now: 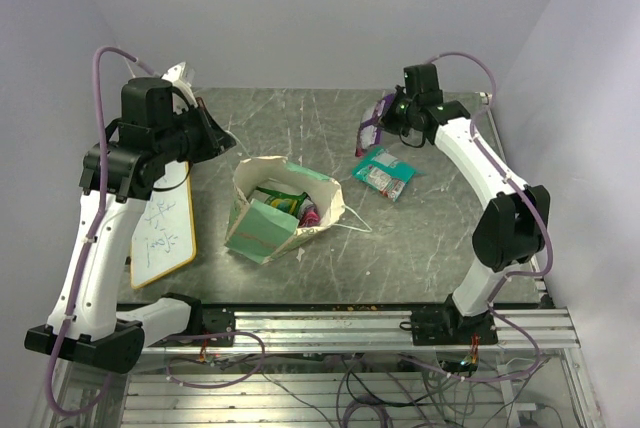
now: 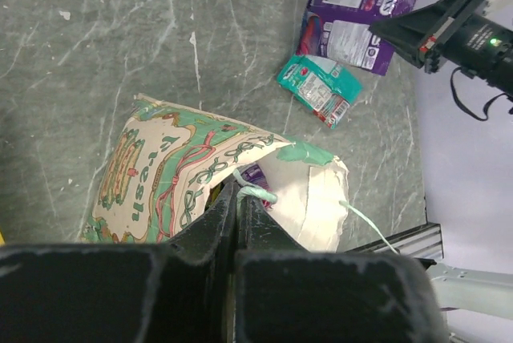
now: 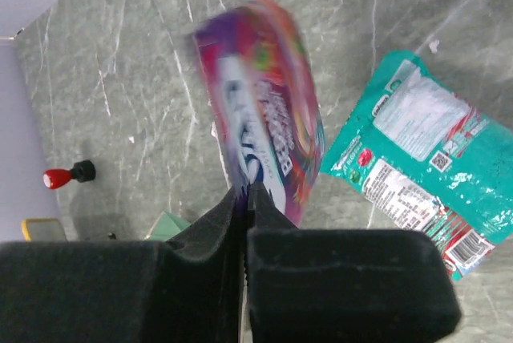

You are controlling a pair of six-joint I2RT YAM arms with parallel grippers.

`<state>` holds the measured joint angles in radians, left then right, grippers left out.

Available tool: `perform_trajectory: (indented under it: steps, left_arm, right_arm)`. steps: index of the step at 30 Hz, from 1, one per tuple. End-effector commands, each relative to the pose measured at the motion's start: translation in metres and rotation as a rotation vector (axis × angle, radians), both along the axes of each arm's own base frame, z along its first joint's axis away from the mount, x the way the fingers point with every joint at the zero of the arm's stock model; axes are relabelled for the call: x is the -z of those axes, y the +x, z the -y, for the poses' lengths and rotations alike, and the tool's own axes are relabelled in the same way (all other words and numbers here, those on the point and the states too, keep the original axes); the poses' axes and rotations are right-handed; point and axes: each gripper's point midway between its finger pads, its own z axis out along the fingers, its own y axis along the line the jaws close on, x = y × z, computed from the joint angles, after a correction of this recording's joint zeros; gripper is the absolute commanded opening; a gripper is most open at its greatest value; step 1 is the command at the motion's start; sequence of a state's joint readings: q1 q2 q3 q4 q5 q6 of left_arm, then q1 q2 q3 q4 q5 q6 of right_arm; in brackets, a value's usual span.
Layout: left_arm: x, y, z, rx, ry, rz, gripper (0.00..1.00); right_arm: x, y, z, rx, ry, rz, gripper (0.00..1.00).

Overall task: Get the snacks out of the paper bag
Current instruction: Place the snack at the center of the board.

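Note:
The paper bag (image 1: 262,231) lies tilted mid-table with its mouth up, and several snacks (image 1: 283,199) show inside. My left gripper (image 2: 239,191) is shut on the bag's mint-green string handle (image 2: 258,194) at the rim; from above it (image 1: 228,140) sits just behind the bag's left edge. My right gripper (image 3: 247,189) is shut on the lower edge of a purple snack packet (image 3: 264,94), blurred, held above the table at the back right (image 1: 372,130). A teal snack packet (image 1: 383,174) lies flat just in front of it.
A wood-framed whiteboard (image 1: 165,233) lies at the table's left edge beside the left arm. A small red-capped object (image 3: 68,175) stands on the table in the right wrist view. A metal rail (image 1: 350,323) runs along the near edge.

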<state>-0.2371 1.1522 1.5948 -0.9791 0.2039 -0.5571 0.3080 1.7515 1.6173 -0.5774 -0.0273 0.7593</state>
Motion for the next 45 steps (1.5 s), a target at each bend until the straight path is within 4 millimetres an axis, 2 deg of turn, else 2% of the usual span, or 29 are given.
perform_trajectory:
  steps: [1,5,8,19,20,23,26,29,32,36,39,43,45]
  left_arm:
    - [-0.017,0.005,0.006,0.015,-0.051,0.064,0.07]
    - [-0.014,0.005,0.005,0.002,-0.060,0.056,0.07]
    - [-0.015,0.006,0.005,-0.001,-0.070,0.062,0.07]
    - [-0.013,0.020,0.014,0.023,-0.093,0.058,0.07]
    - [-0.012,0.020,0.015,0.032,-0.095,0.055,0.07]
    - [-0.011,0.017,0.014,0.035,-0.090,0.053,0.07]
    - [-0.011,0.013,0.014,0.048,-0.078,0.059,0.07]
    - [-0.013,0.010,0.021,0.123,-0.076,0.093,0.07]
    - [-0.016,0.007,0.030,0.211,-0.070,0.128,0.07]
    - [-0.023,0.006,0.042,0.277,-0.106,0.132,0.07]
    - [-0.027,0.005,0.046,0.276,-0.153,0.135,0.07]
    - [-0.023,0.004,0.050,0.273,-0.205,0.112,0.07]
    - [-0.019,0.004,0.051,0.263,-0.212,0.092,0.07]
  right_arm:
    - [0.003,-0.001,0.007,0.072,0.152,-0.004,0.00]
    - [0.032,-0.015,0.027,0.085,0.197,-0.064,0.00]
    - [0.065,-0.031,0.048,0.125,0.200,-0.151,0.00]
    - [0.139,-0.065,0.123,0.243,0.103,-0.237,0.00]
    - [0.151,-0.075,0.126,0.250,0.099,-0.269,0.00]
    - [0.170,-0.093,0.129,0.254,0.089,-0.311,0.00]
    - [0.183,-0.101,0.130,0.244,0.078,-0.313,0.00]
    - [0.196,-0.101,0.131,0.210,0.052,-0.322,0.00]
    - [0.195,-0.099,0.131,0.157,0.024,-0.347,0.02]
    - [0.174,-0.103,0.134,0.127,-0.008,-0.309,0.31]
    - [0.158,-0.109,0.144,0.133,-0.064,-0.284,0.57]
    - [0.133,-0.113,0.155,0.099,-0.148,-0.249,0.68]
    - [0.121,-0.113,0.158,0.072,-0.184,-0.228,0.69]
